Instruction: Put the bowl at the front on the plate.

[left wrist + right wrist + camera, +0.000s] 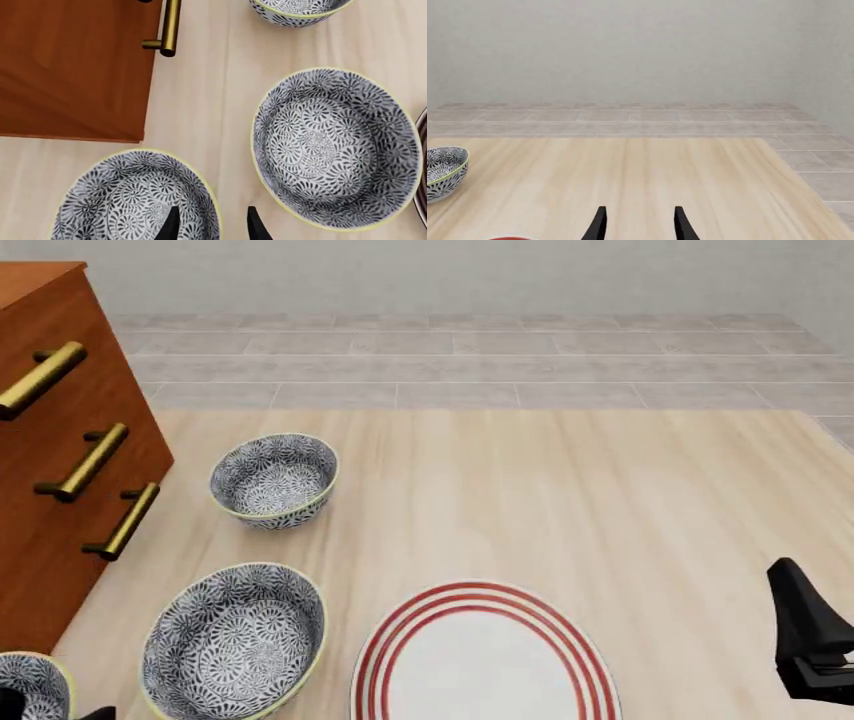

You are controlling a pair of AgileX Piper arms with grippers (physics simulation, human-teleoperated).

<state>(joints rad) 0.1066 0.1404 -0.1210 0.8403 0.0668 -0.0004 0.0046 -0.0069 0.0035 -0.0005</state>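
Bowl point(130, 200) nearest front: rigid, glazed, likely slippery and breakable; pinch its rim. Left fingers point(170, 227) spread over rim; right fingers point(599, 222) spread, empty.

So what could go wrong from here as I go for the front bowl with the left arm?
Three look-alike bowls sit close together; the middle bowl lies between the front bowl and the plate, so a carry could clip it. The left gripper straddles the front bowl's rim, open; a thin-rim pinch may slip or tip the bowl. The cabinet crowds the left side.
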